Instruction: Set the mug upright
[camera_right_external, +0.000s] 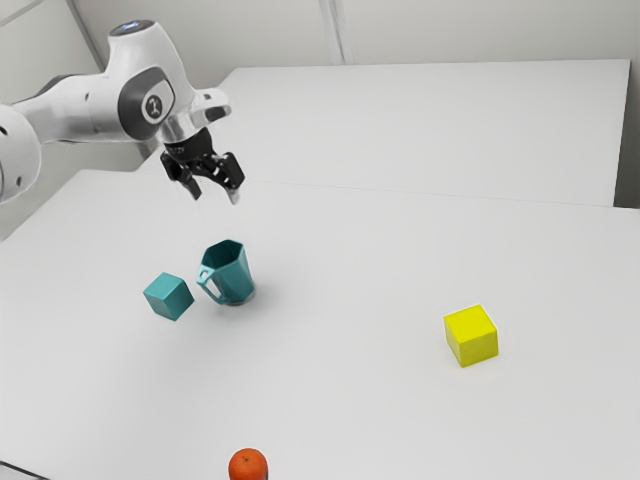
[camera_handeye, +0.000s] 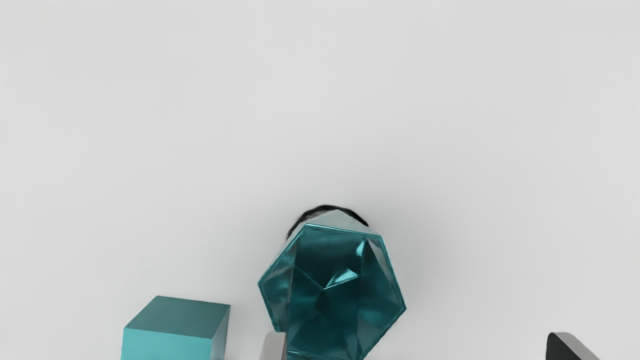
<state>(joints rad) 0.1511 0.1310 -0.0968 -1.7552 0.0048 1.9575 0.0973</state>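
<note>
white tabletop (camera_right_external: 350, 260) spreads out beneath my gripper (camera_right_external: 216, 193), its fingers held wide with nothing between them, and the teal mug (camera_right_external: 234, 280) sits below them, mouth up, near the teal cube (camera_right_external: 168, 297).

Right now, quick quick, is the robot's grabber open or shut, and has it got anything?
Gripper: open, its two fingers wide apart, holding nothing, up above the teal mug.
</note>
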